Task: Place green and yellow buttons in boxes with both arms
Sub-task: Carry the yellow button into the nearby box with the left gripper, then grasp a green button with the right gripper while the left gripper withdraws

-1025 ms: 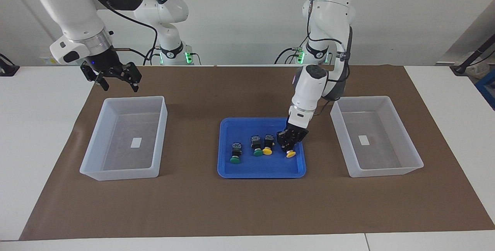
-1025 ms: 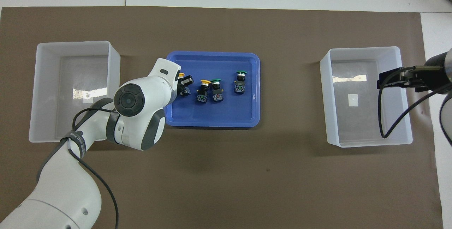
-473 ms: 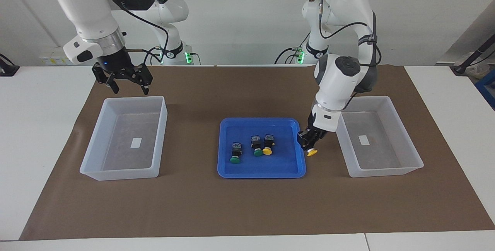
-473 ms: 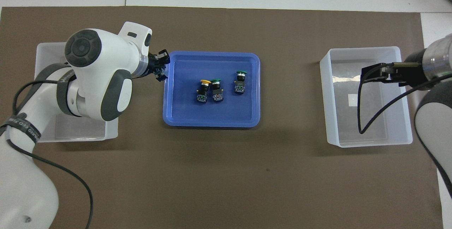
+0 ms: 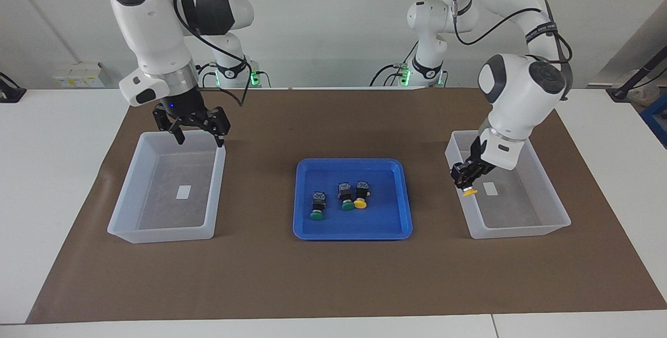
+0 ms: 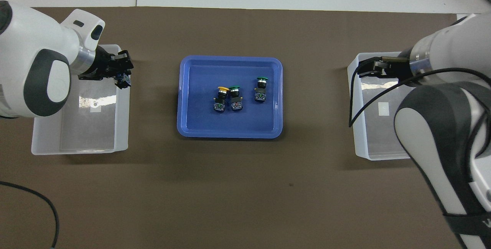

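Flanking the blue tray (image 5: 352,228): two boxes (image 5: 168,188), three buttons (image 5: 341,200) inside it.

I see the left gripper (image 5: 465,180) as black, and the push-button (image 5: 469,191) clamped in it shows a yellow cap below the fingertips. Under it the bin (image 5: 542,221) is translucent whitish, with a small white label (image 5: 489,188) just beside the yellow cap. The right gripper (image 5: 198,128) is black too, on a white arm with dark grey joints, over a matching whitish bin (image 5: 130,231) with its own white label (image 5: 183,192). Between the two claws the tray (image 5: 354,228) is solid blue; in it I count two green-capped buttons (image 5: 316,214) (image 5: 347,205) and one yellow-capped button (image 5: 360,203), all with black-grey bodies. The mat (image 5: 333,275) is plain brown on a white table (image 5: 52,171).
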{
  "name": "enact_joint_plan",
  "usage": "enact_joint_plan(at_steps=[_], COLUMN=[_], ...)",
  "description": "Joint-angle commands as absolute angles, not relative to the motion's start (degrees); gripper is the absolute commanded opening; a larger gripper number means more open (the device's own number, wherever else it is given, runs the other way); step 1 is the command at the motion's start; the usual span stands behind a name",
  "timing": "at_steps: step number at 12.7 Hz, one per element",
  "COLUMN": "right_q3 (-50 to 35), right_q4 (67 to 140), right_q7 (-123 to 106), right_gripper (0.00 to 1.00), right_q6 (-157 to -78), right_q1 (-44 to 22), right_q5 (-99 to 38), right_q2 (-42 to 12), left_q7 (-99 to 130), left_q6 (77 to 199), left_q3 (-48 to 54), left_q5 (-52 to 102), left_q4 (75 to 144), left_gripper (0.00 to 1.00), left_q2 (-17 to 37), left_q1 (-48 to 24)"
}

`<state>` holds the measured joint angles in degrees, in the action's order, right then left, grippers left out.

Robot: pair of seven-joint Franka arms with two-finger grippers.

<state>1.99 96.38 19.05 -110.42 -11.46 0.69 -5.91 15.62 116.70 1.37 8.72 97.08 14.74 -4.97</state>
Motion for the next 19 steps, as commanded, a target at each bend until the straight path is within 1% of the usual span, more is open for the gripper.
enact_joint_plan(at_steps=[1, 3, 5, 7, 8, 9, 10, 13, 14, 15, 16, 19], right_q3=[1.85, 1.85, 1.85, 1.85, 1.85, 1.85, 1.93, 1.85, 1.85, 1.85, 1.85, 1.85], right_q4=[95.89, 95.54, 94.66, 91.6, 89.93, 86.61, 85.44, 85.6, 85.52, 85.26, 83.69, 84.28], right_q7=[24.07, 26.79, 29.86, 34.26, 35.06, 35.24, 36.72, 43.57, 44.81, 44.91, 45.09, 45.52], right_gripper=[1.0, 1.0, 1.0, 1.0, 1.0, 1.0, 1.0, 1.0, 1.0, 1.0, 1.0, 1.0], right_q6=[-115.99, -119.34, -121.45, -122.25, -122.26, -122.17, -122.34, -126.72, -127.61, -127.7, -128.05, -129.72], right_q1=[-14.32, -16.95, -19.59, -21.78, -22.75, -24.33, -25.91, -29.52, -29.88, -30.06, -30.58, -30.94], right_q5=[2.37, 3.25, 5.09, 5.19, 5.27, 5.36, 5.62, 9.4, 9.58, 10.1, 10.72, 10.37], right_q2=[-10.26, -13.61, -16.33, -20.72, -23.27, -26.34, -28.11, -31.45, -32.51, -33.56, -35.4, -35.95], left_q7=[3.82, -0.94, -4.99, -6.32, -6.33, -6.33, -6.42, -6.42, -6.42, -6.42, -6.42, -6.33], left_q6=[114.43, 115.74, 124.66, 131.28, 132.7, 133.5, 134.64, 136.41, 135.8, 135.62, 135.18, 128.26], left_q3=[1.49, 1.41, 1.41, 1.49, 1.41, 1.49, 1.49, 1.49, 1.49, 1.49, 1.49, 1.49], left_q5=[11.34, 11.34, 11.34, 11.34, 11.34, 11.34, 11.34, 11.34, 11.34, 11.34, 11.25, 11.08], left_q4=[98.08, 101.49, 109.47, 113.54, 113.9, 113.91, 113.99, 113.91, 113.47, 113.29, 112.94, 107.86], left_gripper=[0.0, 0.0, 0.0, 0.0, 0.0, 0.0, 0.0, 0.0, 0.04, 0.23, 0.35, 0.57], left_q2=[13.1, 11.96, 10.9, 11.77, 12.39, 13.26, 14.4, 16.26, 16.26, 16.26, 16.26, 16.43], left_q1=[0.07, 2.8, 4.04, 3.87, 3.43, 3.25, 3.16, 1.94, 1.93, 1.93, 2.02, 2.46])
